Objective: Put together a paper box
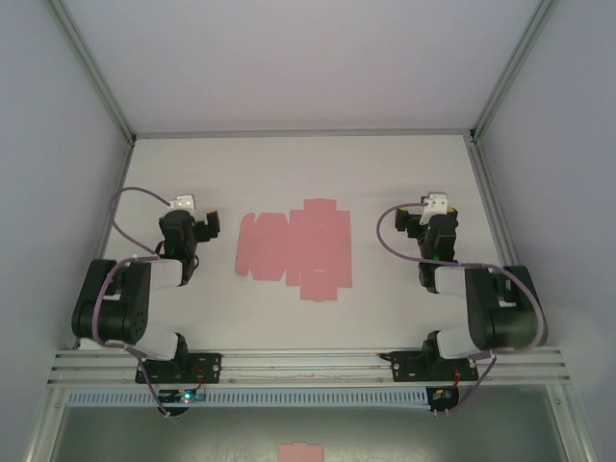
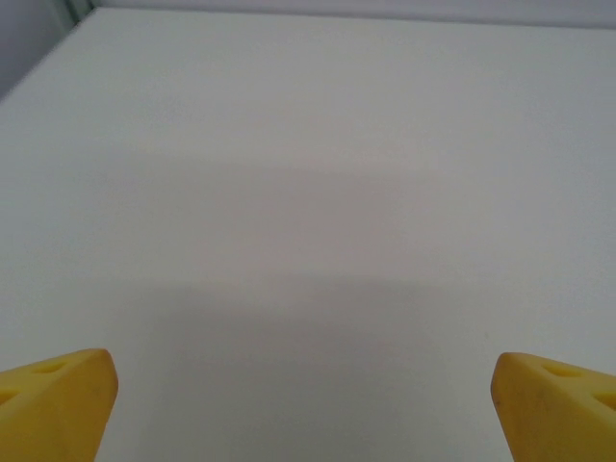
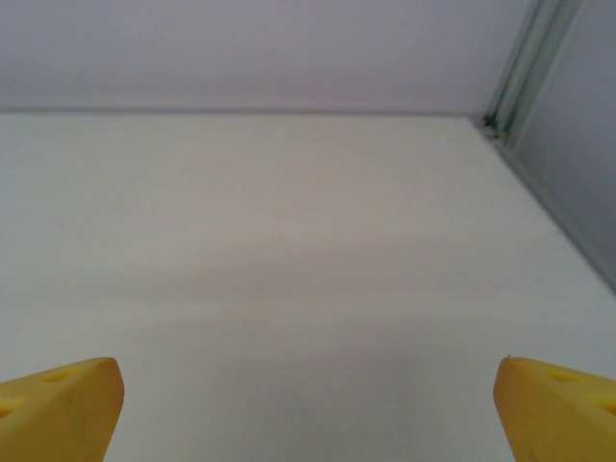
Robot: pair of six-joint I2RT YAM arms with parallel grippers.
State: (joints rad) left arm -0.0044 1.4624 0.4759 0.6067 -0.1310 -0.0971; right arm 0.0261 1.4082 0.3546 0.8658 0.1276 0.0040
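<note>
While the paper box [image 1: 295, 250] lies flat as an unfolded pink cut-out, assembly looks not yet begun.
Sheet sits mid-way across the table [image 1: 289, 173], between the two arms and touching neither. No flap looks raised, though in the top view the creases are too small to be sure. Left gripper [image 2: 303, 404] has its fingers spread wide with nothing between them, bare table ahead. Right gripper [image 3: 308, 409] is the same, wide apart and empty. All the folding is left, by my read: walls up, flaps tucked, lid closed. Small pink scrap [image 1: 300, 452] lies past the near rail, well apart from the sheet.
</note>
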